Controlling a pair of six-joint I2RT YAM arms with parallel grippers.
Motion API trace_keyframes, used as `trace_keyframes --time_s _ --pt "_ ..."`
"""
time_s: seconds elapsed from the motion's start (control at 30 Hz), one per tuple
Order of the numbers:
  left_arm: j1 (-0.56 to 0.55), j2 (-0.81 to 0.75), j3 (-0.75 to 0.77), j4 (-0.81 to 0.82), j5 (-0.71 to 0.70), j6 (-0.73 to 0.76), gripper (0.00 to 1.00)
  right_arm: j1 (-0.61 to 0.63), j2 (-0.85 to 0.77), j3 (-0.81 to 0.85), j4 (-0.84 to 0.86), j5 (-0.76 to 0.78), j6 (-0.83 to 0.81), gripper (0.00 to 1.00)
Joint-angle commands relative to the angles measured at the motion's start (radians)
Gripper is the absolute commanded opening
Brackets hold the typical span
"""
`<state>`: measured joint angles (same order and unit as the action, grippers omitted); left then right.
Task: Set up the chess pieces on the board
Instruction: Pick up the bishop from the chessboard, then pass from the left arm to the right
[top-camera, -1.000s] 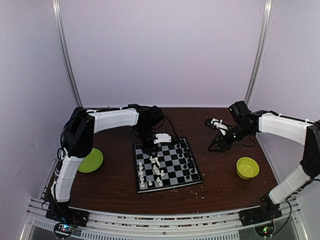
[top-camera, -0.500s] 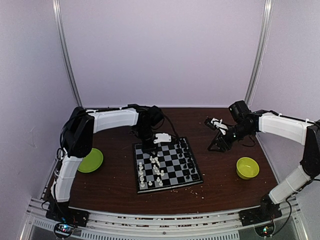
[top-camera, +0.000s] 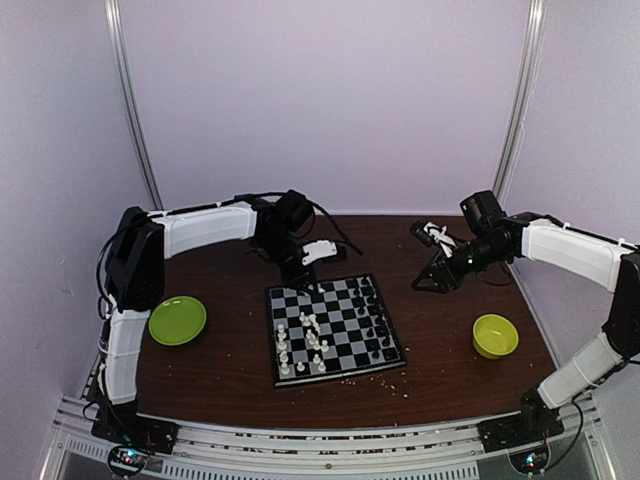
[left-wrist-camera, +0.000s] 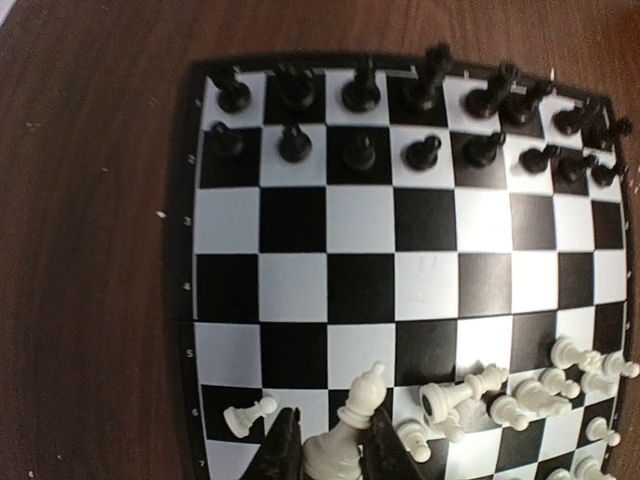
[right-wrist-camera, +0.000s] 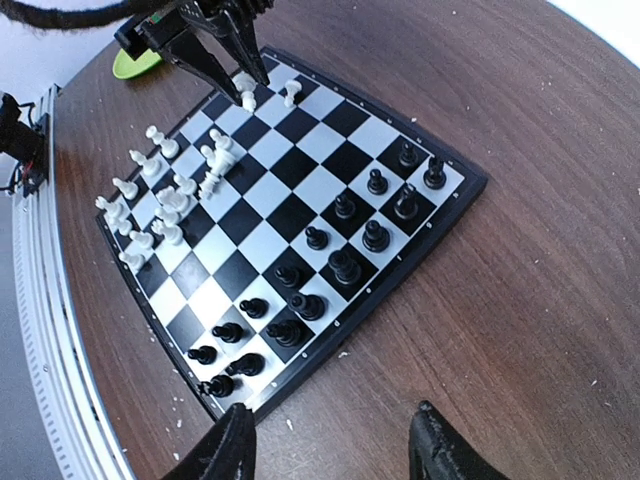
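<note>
The left claw sits low over the far left part of the board, its two dark fingers pressed against either side of a tall white piece held tilted between them, with a lone white pawn just beside it. The black men stand in two rows along the right edge, while the other white men crowd together at the near left, several lying on their sides. Brown counter shows beyond the board's rim, flecked with a few pale crumbs.
</note>
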<state>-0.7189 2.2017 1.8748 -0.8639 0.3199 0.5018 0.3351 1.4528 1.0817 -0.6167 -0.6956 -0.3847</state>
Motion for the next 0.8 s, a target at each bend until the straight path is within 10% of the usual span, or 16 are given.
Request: trace_keyframes --time_s 0.0,0.5,0.77 --pt "0.019 -0.103 -0.087 0.196 0.136 -0.158 0.16 0.000 -0.028 0.082 0.013 -0.080 0.115 0.52" --pt "0.016 -0.338 -0.569 1.016 0.295 -0.822 0.17 0.170 0.256 0.379 0.031 -0.080 0.387 0.46" --pt "-0.013 -0.352 -0.633 1.088 0.284 -0.856 0.16 0.257 0.349 0.469 0.033 -0.060 0.426 0.45"
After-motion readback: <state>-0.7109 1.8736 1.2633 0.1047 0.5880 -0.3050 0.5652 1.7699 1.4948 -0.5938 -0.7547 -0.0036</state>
